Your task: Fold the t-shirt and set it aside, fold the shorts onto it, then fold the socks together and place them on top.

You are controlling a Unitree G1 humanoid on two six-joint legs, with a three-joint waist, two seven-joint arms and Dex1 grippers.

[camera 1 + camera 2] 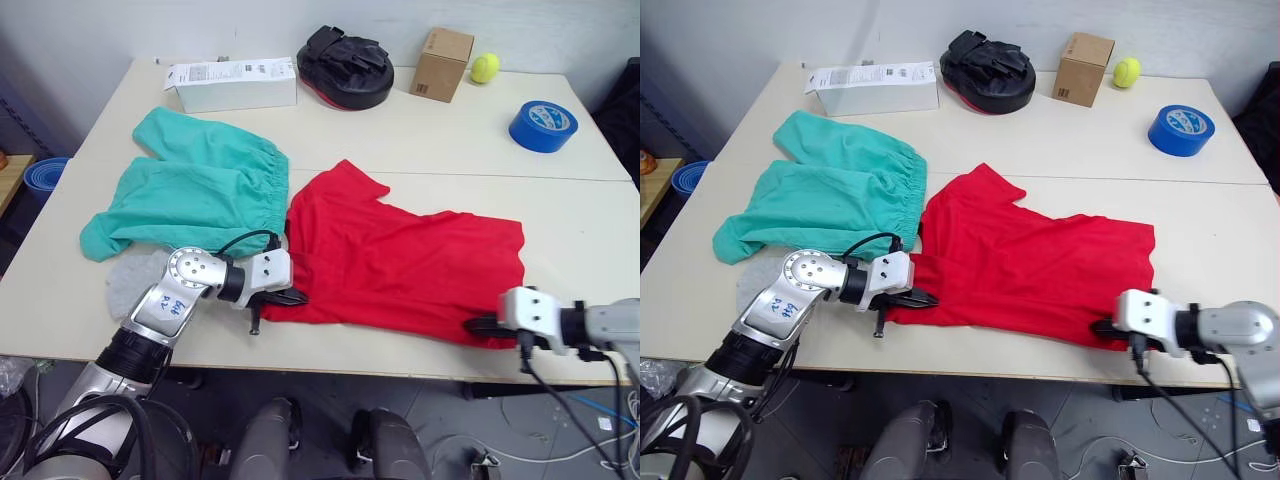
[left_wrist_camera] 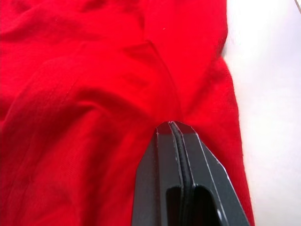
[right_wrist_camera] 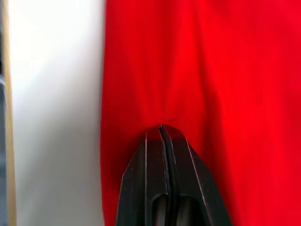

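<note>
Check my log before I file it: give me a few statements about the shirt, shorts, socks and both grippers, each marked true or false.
1. The left gripper is shut on the t-shirt. True.
2. The right gripper hangs open above the table. False: its fingers pinch the t-shirt's near edge.
3. The shorts lie folded on the t-shirt. False: they lie spread beside it.
4. The socks sit by the left arm, near the shorts. True.
5. The blue tape roll rests on the t-shirt. False: it sits apart on the table.

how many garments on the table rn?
3. Red t-shirt near the front edge, both grippers pinching its near hem. Teal shorts at its left. Grey socks by the left arm, partly hidden; their number is unclear.
</note>
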